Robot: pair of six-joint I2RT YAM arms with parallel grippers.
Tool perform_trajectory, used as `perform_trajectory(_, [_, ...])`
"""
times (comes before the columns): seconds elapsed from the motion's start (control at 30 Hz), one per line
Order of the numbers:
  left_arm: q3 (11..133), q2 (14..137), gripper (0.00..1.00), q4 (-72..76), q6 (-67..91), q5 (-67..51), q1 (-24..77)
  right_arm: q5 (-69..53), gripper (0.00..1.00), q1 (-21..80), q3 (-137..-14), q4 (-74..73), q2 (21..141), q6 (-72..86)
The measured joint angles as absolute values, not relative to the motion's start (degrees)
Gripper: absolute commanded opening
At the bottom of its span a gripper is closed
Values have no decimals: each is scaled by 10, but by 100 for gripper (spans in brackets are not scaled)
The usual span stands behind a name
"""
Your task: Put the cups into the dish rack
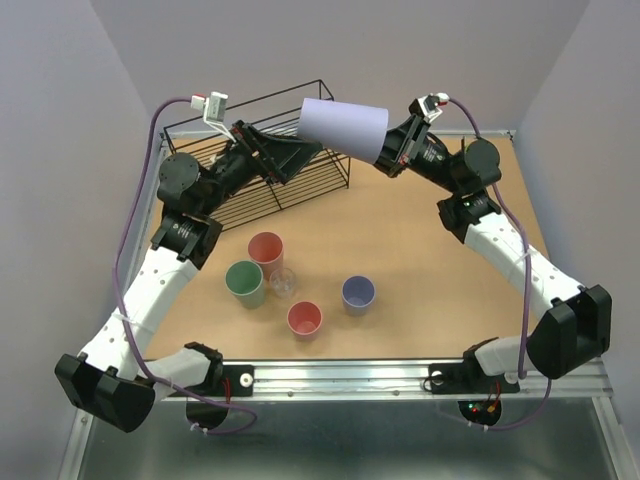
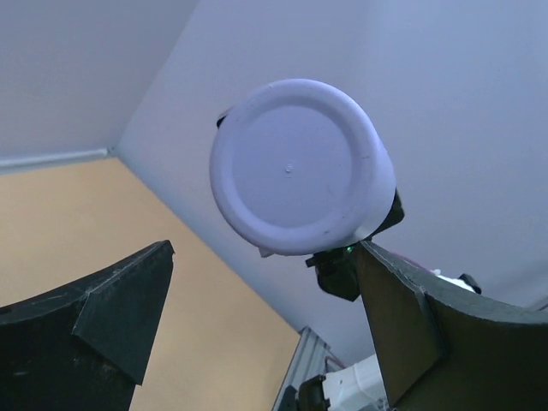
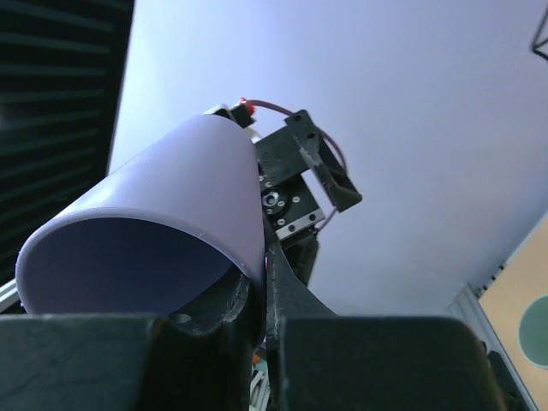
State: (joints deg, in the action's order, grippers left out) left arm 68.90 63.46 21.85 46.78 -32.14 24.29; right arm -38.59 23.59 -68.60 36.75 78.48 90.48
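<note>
My right gripper (image 1: 388, 150) is shut on the rim of a lavender cup (image 1: 345, 128) and holds it on its side in the air, at the right end of the black wire dish rack (image 1: 180, 131). One finger is inside the cup (image 3: 163, 223) and one outside, where my right gripper (image 3: 267, 272) pinches the wall. My left gripper (image 1: 300, 152) is open and empty over the rack, facing the cup's base (image 2: 295, 167) a short way off. On the table stand two salmon cups (image 1: 266, 250) (image 1: 305, 319), a green cup (image 1: 244, 282), a small clear cup (image 1: 283, 282) and a second lavender cup (image 1: 358, 293).
The rack stands at the table's back left, next to the walls. The upright cups cluster in the middle front of the table. The left arm is raised in the air, hiding the rack's left front part from above. A metal rail (image 1: 340, 377) runs along the near edge.
</note>
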Motion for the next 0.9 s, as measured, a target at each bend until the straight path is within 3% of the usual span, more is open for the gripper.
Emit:
perform_trajectory(0.27, [660, 635, 99, 376, 525, -311, 243, -399, 1, 236, -685, 458, 795, 952])
perform_trajectory(0.67, [664, 668, 98, 443, 556, -312, 244, -416, 0, 236, -675, 472, 815, 962])
perform_trajectory(0.9, [676, 687, 80, 447, 557, -310, 262, -419, 0, 237, -675, 481, 820, 962])
